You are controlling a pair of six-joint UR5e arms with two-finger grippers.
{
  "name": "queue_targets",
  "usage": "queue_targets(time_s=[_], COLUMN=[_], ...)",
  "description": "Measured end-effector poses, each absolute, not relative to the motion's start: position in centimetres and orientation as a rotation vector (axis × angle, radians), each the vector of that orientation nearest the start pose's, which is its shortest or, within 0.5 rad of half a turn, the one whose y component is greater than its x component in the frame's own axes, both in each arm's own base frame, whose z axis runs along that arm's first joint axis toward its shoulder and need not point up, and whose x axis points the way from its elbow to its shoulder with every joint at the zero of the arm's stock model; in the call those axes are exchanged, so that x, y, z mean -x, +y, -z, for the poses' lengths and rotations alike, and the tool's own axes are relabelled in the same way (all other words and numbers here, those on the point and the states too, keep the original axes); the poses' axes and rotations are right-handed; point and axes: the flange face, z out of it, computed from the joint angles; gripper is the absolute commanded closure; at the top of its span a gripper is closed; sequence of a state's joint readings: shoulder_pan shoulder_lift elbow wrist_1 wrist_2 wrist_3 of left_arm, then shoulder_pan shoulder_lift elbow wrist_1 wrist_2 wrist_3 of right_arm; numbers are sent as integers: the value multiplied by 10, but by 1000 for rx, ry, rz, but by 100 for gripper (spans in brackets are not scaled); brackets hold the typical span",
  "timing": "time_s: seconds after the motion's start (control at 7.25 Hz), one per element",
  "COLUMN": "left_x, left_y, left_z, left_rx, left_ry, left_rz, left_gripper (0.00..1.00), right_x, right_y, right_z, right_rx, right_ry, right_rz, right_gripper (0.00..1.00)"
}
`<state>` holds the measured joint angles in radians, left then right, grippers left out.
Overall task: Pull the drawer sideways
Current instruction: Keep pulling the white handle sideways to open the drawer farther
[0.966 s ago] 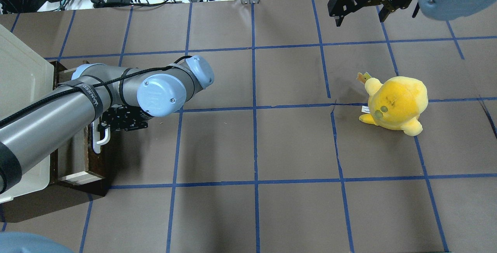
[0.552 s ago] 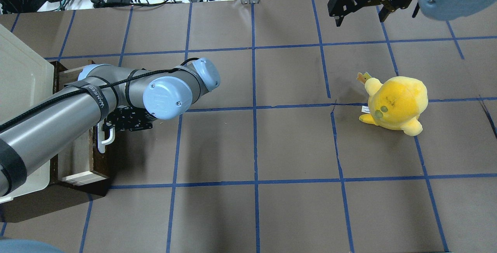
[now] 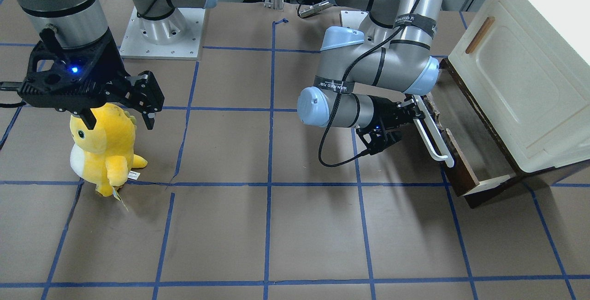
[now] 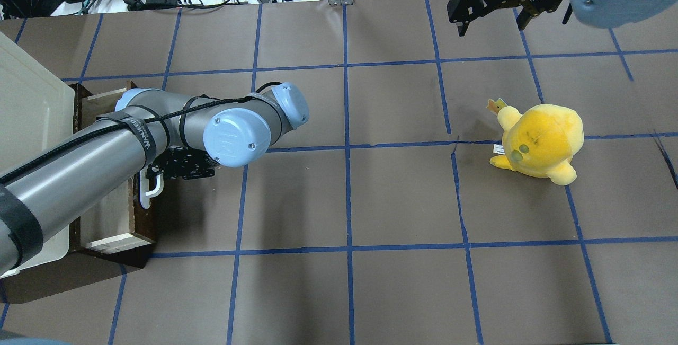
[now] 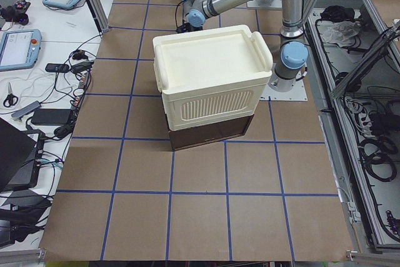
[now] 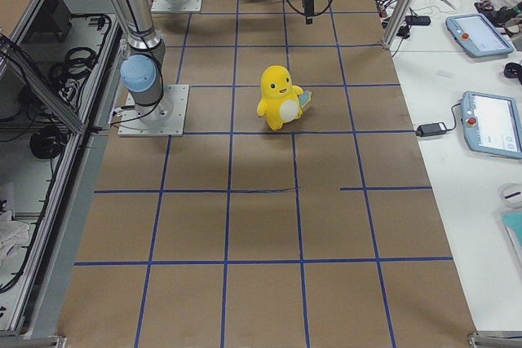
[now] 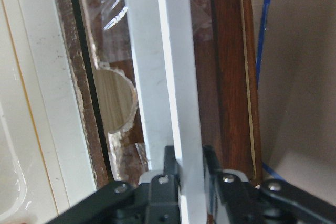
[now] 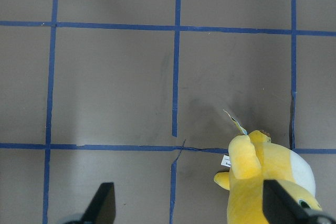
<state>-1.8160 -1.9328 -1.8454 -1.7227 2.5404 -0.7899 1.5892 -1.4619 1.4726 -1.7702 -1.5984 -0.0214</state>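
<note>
— Where's the drawer?
— Partly out from under the white cabinet, on my left. My left gripper is clamped on its white handle.
— And the right gripper?
— Spread wide, holding nothing, above the table near the yellow plush toy.

Our left arm reaches out low with its wrist turned sideways, and our left gripper is pinched tight on the white bar handle. Our right gripper hangs high, pointing down, jaws spread wide.
</note>
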Motion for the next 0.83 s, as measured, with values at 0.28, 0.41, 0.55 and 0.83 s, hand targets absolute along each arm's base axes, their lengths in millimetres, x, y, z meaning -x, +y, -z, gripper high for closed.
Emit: queue_targets(time_s=[0.28, 0.41, 0.55, 0.83], left_x=[175, 177, 178, 179], left_y=[-467, -466, -466, -466], left_z=[-216, -216, -216, -216], left_rx=[100, 97, 95, 90], left_ry=[1983, 1983, 1983, 1983], left_rz=[-189, -187, -186, -186], left_gripper=[100, 100, 100, 100], right_x=[-141, -141, -141, -141], right_y=[-552, -552, -552, -552], right_z=[-502, -502, -502, -502], right_rx=[59, 59, 59, 59], right_ry=[3155, 3155, 3155, 3155], right_rz=[298, 298, 298, 298], right_gripper=[0, 0, 0, 0])
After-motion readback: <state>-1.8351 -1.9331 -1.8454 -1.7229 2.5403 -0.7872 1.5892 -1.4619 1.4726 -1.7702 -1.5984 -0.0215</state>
